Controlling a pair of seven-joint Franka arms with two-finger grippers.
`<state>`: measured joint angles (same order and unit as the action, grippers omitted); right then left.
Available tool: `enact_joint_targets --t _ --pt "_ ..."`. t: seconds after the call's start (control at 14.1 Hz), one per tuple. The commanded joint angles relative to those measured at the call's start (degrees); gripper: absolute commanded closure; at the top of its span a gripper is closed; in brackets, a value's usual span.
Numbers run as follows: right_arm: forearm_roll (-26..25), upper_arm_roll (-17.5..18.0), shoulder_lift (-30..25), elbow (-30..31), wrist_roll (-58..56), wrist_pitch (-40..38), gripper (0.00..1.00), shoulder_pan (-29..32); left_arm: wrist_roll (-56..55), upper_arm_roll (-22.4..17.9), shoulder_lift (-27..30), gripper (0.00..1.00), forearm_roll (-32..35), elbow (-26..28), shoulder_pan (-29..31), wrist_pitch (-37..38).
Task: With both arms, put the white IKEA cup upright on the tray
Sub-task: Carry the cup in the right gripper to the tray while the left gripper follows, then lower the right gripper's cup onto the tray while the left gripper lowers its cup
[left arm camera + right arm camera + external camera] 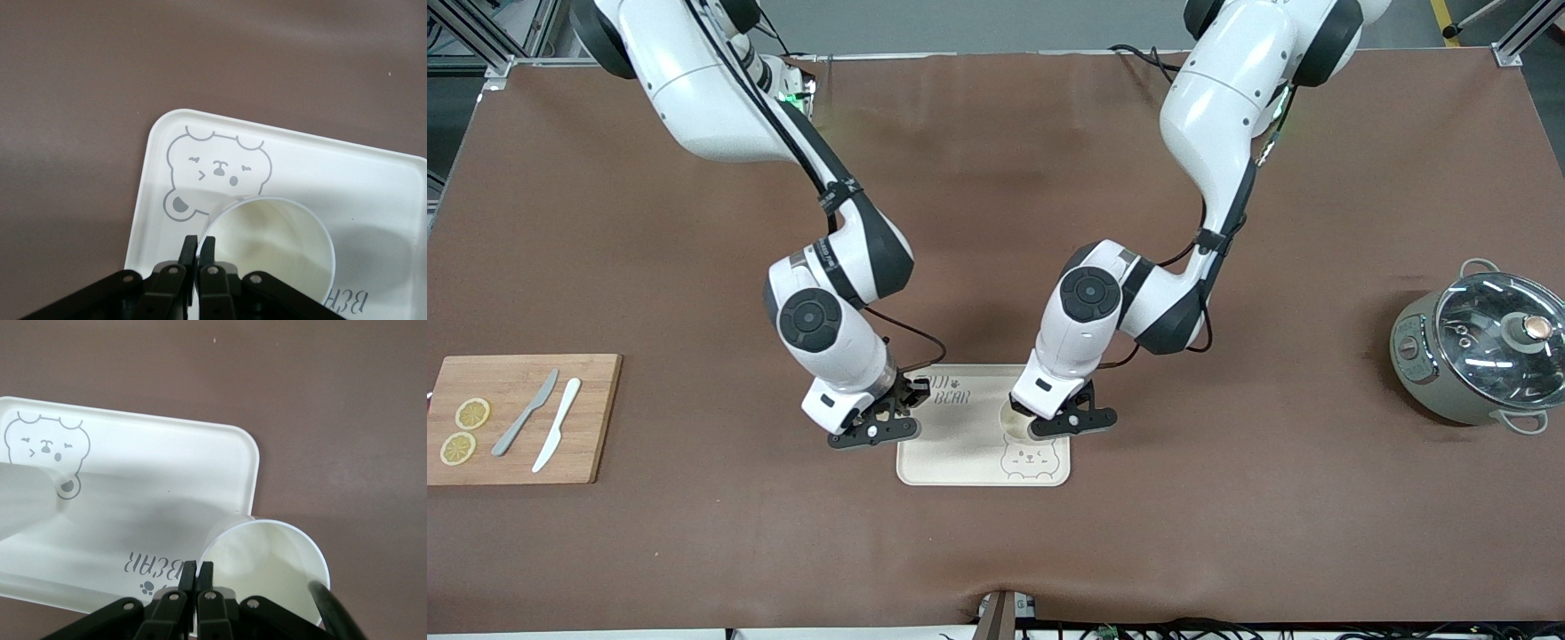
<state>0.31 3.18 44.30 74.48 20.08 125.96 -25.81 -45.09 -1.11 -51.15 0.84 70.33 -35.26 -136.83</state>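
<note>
The cream tray (960, 453) with the bear face lies on the brown mat, near the front camera. My left gripper (1073, 423) is shut on the rim of a white cup (1012, 421) that is held upright just above the tray beside the bear face. In the left wrist view its fingers (190, 245) pinch the cup's (273, 240) wall. My right gripper (874, 429) is at the tray's edge toward the right arm's end, shut on the rim of a second white cup (267, 563) by the BEAR lettering. That cup is hidden under the hand in the front view.
A wooden cutting board (516, 382) with two lemon slices and two knives lies at the right arm's end. A grey pot with a glass lid (1480, 351) stands at the left arm's end. The brown mat (996, 551) covers the table.
</note>
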Motion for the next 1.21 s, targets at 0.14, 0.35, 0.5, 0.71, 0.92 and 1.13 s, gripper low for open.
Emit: enact_joint_targets --t 0.14,0.35,0.5,0.71,0.92,1.13 --pt "-2.3 -1.2 2.5 -3.1 6.6 -0.4 1.00 -3.1 -2.3 -1.3 -3.2 1.00 0.0 -2.1 -1.7 -2.9" --pt "-3.4 -1.6 3.5 -3.1 10.3 0.9 1.00 -4.8 -2.3 -1.3 -3.9 1.00 0.0 -2.1 -1.9 -3.0" --pt "-5.1 -1.8 4.3 -3.0 12.9 1.0 1.00 -5.7 -2.4 -1.2 -3.9 1.00 0.0 -2.1 -1.9 -3.4" --pt "-5.7 -1.8 5.5 -3.0 16.0 3.7 1.00 -6.2 -2.8 -1.3 -3.5 0.44 0.0 -2.0 -1.9 -3.4" --pt "-5.6 -1.7 5.7 -3.0 17.6 3.9 0.95 -6.4 -4.9 -2.6 -3.3 0.00 0.0 -2.0 -2.4 -3.3" --pt "-5.6 -1.8 5.7 -3.0 17.6 3.8 0.17 -6.2 -5.0 -2.7 -3.0 0.00 0.0 -2.0 -2.4 -1.8"
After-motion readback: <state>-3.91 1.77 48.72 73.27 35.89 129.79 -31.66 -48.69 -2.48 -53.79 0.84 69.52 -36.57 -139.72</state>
